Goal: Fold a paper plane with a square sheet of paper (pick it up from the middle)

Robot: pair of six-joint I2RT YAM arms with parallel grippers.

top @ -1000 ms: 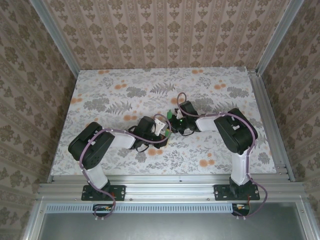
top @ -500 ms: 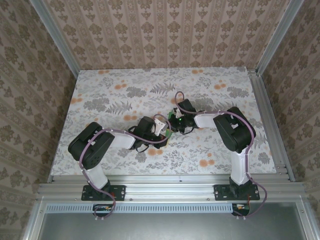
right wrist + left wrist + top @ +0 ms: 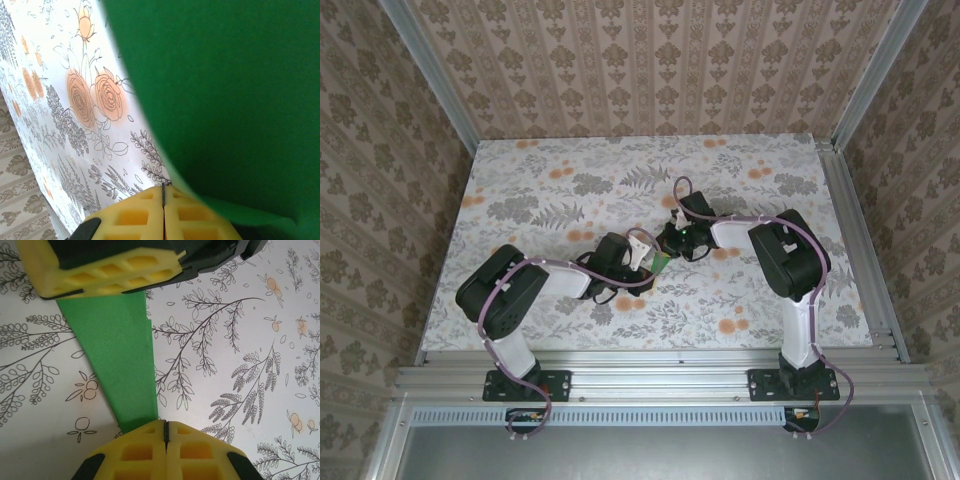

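Two arms (image 3: 550,275) inward; left hand (image 3: 165,432), right hand (image 3: 163,192) on green paper (image 3: 117,360).

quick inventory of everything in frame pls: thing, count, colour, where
folded green paper: 1, bright green, mid-table, held by the left gripper
table: 1, white with grey and orange floral print, under everything
walls: 3, beige patterned wallpaper, around the table
frame rail: 1, silver, near edge, carrying the arm bases
left arm: 1, black and white, near left
right arm: 1, black and white, near right
left gripper: 1, yellow pads, shut on the paper's narrow end
right gripper: 1, yellow pads, part open at its wider end
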